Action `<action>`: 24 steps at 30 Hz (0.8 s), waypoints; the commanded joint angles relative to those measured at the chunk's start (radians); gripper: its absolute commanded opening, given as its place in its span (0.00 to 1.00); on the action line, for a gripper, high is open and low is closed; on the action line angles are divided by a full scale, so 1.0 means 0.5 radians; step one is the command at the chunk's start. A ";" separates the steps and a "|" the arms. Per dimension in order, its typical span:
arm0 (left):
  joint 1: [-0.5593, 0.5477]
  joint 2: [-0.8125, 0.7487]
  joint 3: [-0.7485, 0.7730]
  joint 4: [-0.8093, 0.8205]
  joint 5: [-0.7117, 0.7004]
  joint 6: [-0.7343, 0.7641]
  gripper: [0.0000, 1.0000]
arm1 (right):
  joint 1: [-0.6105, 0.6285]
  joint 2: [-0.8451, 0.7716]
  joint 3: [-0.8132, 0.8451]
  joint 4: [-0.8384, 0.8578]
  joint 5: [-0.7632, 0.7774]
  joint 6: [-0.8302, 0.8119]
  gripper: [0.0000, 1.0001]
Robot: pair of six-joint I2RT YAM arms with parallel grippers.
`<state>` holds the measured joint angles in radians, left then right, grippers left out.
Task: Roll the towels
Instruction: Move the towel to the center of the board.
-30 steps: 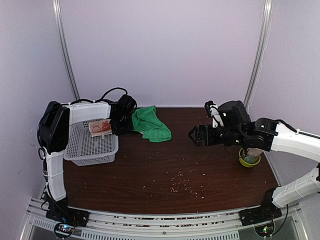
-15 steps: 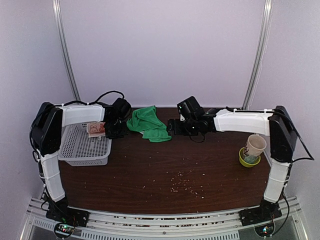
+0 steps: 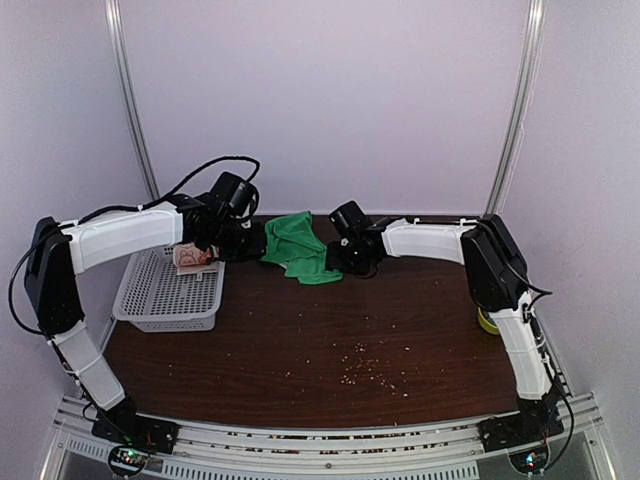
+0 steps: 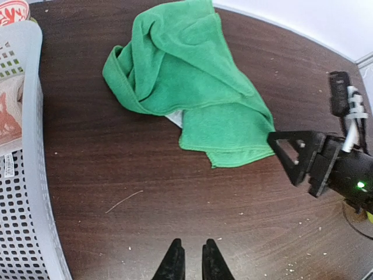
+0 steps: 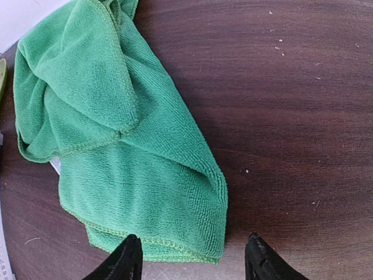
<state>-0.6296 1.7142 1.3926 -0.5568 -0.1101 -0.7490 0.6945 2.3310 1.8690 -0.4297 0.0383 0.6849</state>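
Right claw [image 5: 192, 261]: open wide, astride green towel [image 5: 116, 146] hem, gripping nothing. Left claw [image 4: 193, 265]: nearly closed, empty, above worktop [image 4: 145, 181].

Dark wood table [image 3: 300, 340]: crumpled green towel [image 3: 300, 250] at back ctr, grey basket [image 3: 165, 295] at L edge, crumbs [image 3: 365, 365] scattered twd front.

Overhead; wrists close above green towel [image 3: 298, 256]

Printed towel [image 3: 192, 258] half hidden behind left arm [image 3: 130, 230]; basket [image 4: 35, 192] cut off at left wrist view's edge.
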 commanded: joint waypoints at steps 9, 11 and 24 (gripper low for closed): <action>-0.006 -0.234 -0.190 0.196 0.106 -0.030 0.13 | -0.014 0.185 0.382 -0.469 -0.073 0.133 0.43; -0.015 -0.253 -0.235 0.228 0.113 -0.049 0.13 | -0.026 0.200 0.411 -0.493 -0.091 0.177 0.43; -0.019 -0.297 -0.277 0.284 0.193 -0.083 0.13 | -0.105 0.314 0.547 -0.525 -0.394 0.604 0.39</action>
<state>-0.6361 1.6005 1.2583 -0.4633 -0.0280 -0.7845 0.6617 2.4580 2.1124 -0.6872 -0.0937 0.8982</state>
